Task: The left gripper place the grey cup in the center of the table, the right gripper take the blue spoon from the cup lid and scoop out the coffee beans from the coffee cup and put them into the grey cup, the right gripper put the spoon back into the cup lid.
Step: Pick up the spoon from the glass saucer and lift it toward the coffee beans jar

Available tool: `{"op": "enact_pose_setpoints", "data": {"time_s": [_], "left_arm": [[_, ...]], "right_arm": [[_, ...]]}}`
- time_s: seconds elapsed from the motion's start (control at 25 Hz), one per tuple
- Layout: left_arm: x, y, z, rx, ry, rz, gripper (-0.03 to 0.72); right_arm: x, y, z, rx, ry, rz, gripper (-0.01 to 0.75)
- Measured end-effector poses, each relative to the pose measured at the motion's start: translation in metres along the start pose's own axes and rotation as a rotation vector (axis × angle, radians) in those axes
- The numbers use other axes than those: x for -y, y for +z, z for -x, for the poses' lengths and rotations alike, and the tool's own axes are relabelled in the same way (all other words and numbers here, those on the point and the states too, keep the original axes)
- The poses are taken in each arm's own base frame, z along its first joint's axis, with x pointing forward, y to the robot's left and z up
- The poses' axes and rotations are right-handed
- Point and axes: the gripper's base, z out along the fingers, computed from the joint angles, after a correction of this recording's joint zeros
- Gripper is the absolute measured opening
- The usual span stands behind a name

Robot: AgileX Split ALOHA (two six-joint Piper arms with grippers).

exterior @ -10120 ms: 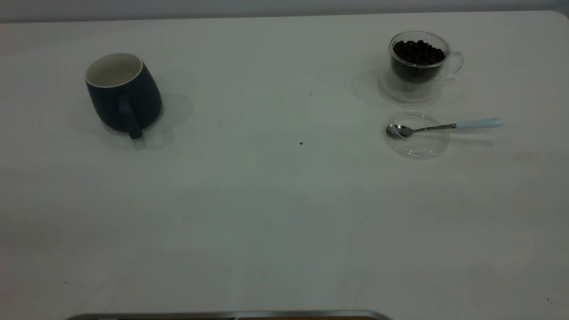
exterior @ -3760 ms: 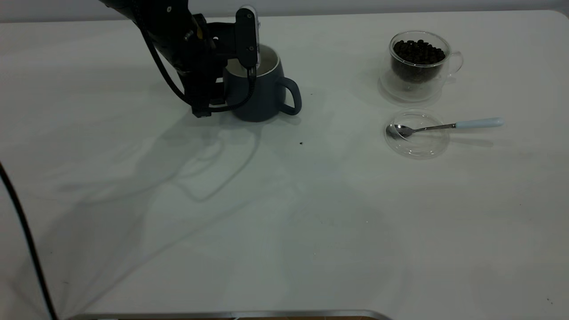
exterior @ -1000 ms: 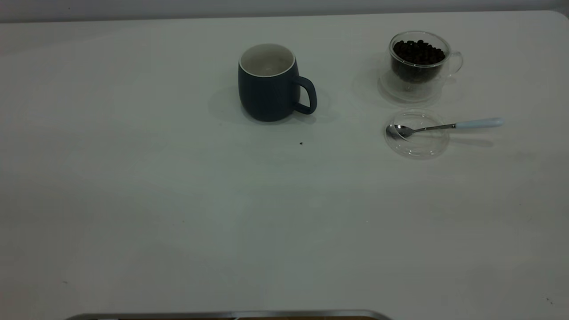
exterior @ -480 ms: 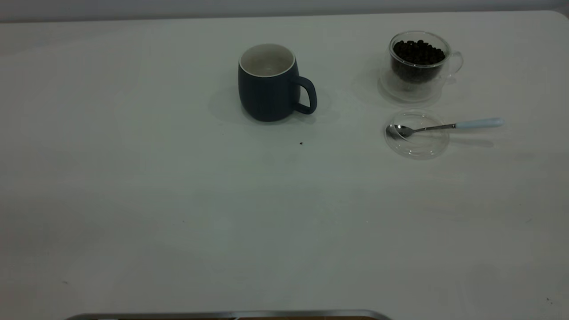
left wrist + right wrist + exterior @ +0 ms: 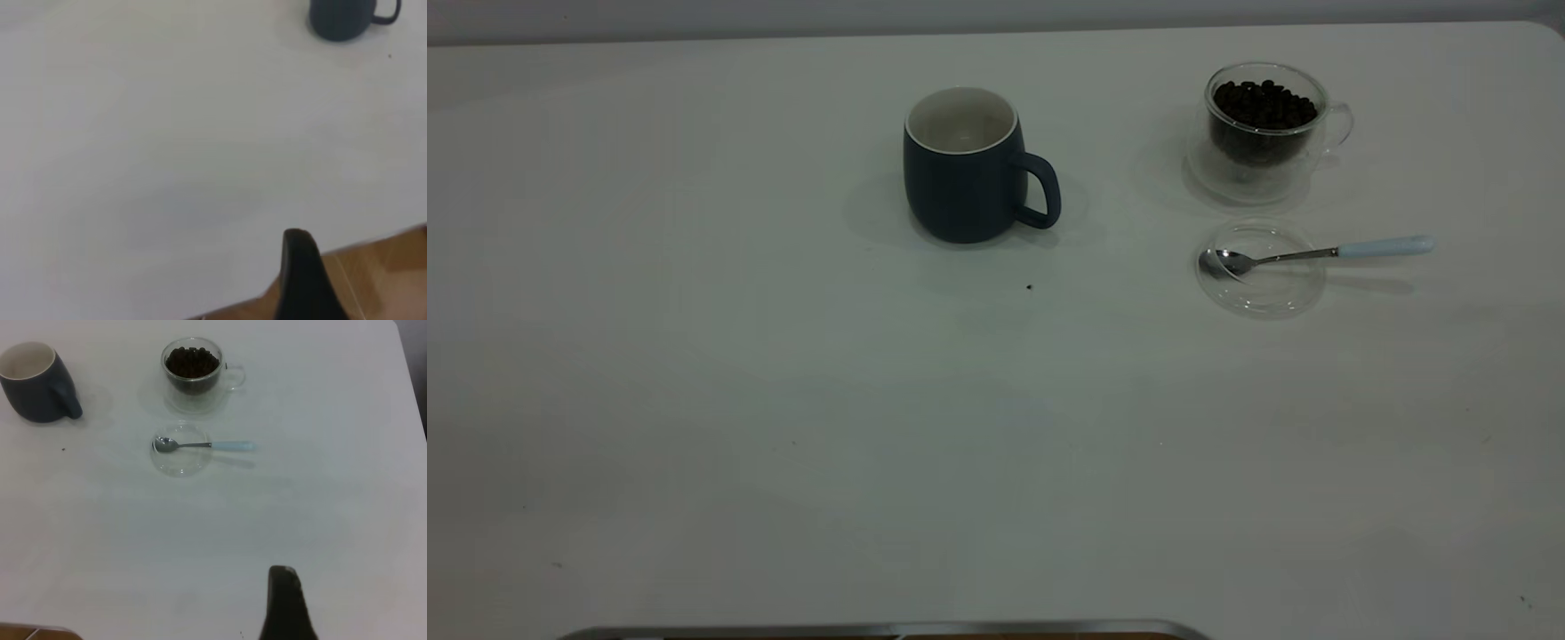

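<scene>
The grey cup (image 5: 965, 169) stands upright and empty at the middle of the table (image 5: 783, 373), handle towards the right. The coffee cup (image 5: 1263, 124) with coffee beans (image 5: 1263, 102) stands at the far right. In front of it lies the cup lid (image 5: 1260, 271), with the blue spoon (image 5: 1316, 253) resting bowl-in-lid and its handle pointing right. Neither gripper shows in the exterior view. My left gripper (image 5: 303, 280) is back over the table's edge, far from the cup (image 5: 343, 17). My right gripper (image 5: 285, 607) hangs high, well short of the spoon (image 5: 200, 445) and lid (image 5: 181, 450).
A tiny dark speck (image 5: 1029, 286) lies in front of the grey cup. A metal strip (image 5: 889, 629) runs along the near table edge. Wooden floor (image 5: 387, 267) shows past the table edge in the left wrist view.
The grey cup went from the far left to the table's middle in the left gripper, which then let go and left the exterior view. Only my left gripper has moved in the last second, turning a little.
</scene>
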Motion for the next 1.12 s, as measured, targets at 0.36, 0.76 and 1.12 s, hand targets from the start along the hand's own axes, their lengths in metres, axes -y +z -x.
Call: {"op": "enact_pose_setpoints", "data": {"time_s": [0.36, 0.76, 1.12], "left_arm": [[0.0044, 0.0009, 0.0011, 0.005, -0.120, 0.142, 0.507], [0.0061, 0.0014, 0.0016, 0.004, -0.178, 0.219, 0.507], [0.0062, 0.0014, 0.0016, 0.004, -0.180, 0.217, 0.507]], "right_arm": [[0.0000, 0.0000, 0.0000, 0.000, 0.000, 0.000, 0.561], [0.0000, 0.0000, 0.0000, 0.000, 0.000, 0.000, 0.561], [-0.0030, 0.0046, 0.0067, -0.038, 0.015, 0.027, 0.561]]}}
